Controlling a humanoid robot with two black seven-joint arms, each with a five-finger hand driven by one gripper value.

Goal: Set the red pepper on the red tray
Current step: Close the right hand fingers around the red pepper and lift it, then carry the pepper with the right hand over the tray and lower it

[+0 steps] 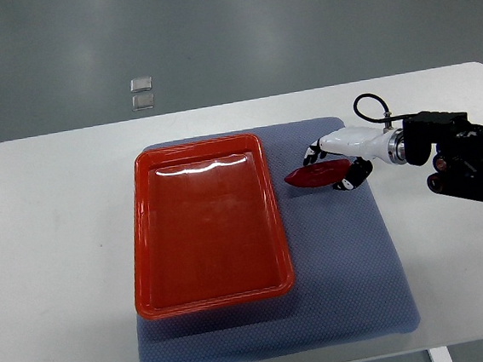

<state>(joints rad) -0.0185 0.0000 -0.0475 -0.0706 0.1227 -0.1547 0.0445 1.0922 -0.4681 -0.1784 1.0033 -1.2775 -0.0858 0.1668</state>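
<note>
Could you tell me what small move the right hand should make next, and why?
Probably carry the red pepper leftward over the red tray. The right hand appears to have its fingers closed around the pepper, just right of the tray's rim above the blue mat, and the tray has nothing in it.

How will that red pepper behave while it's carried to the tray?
The pepper looks glossy, so it may slip in the right hand. Its long tapered shape could pivot between the fingers. It seems small and probably light.
</note>
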